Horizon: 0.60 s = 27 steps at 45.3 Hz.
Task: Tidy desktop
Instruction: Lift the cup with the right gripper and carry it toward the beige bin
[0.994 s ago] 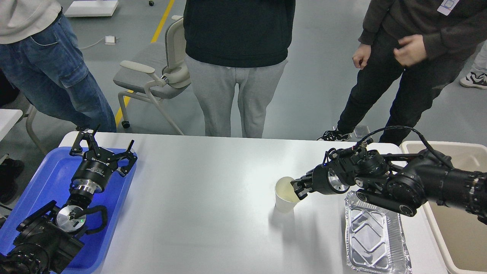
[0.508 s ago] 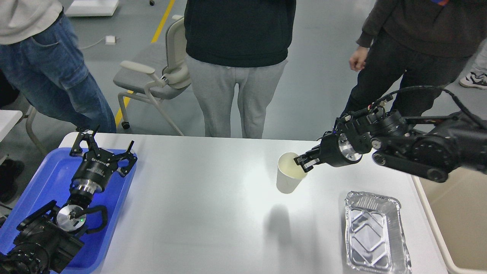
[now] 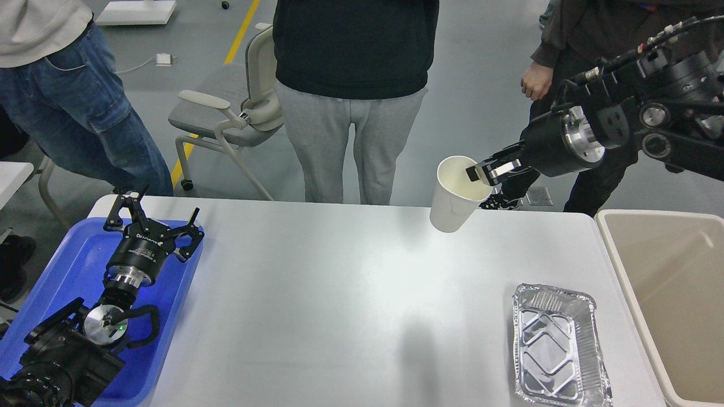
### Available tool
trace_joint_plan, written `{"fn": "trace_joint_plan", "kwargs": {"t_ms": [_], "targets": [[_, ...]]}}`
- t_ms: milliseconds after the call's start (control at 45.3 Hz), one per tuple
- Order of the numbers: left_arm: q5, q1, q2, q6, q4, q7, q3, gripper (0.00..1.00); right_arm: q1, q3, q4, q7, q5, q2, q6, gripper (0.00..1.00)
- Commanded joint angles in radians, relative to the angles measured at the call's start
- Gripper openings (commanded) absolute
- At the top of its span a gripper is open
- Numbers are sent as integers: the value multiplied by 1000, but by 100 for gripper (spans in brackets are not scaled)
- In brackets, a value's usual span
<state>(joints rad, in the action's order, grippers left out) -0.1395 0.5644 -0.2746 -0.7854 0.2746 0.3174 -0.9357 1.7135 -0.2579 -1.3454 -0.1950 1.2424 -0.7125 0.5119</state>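
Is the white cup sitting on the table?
No, the right gripper holds the white cup by its rim, up in the air above the desktop.

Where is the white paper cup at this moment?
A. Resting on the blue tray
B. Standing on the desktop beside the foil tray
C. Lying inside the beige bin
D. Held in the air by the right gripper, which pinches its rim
D: the right gripper has its fingers closed on the rim of the white paper cup, which hangs tilted above the desktop.
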Motion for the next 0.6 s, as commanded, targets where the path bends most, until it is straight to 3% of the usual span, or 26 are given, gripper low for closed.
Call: {"fn": "trace_joint_plan", "kwargs": {"t_ms": [0,177,309,574], "targets": [[0,0,0,0,0,0,0,100,-35,6,28,3,-27,-117,-45,0],[0,0,0,0,0,0,0,100,-172,16,158,9,-291,-290,-206,0],[0,0,0,0,0,0,0,100,-285,14,273,6,-535,-450,-263,0],[0,0,0,0,0,0,0,100,-623,23,523,2,-1049,-464,-337,0]]}}
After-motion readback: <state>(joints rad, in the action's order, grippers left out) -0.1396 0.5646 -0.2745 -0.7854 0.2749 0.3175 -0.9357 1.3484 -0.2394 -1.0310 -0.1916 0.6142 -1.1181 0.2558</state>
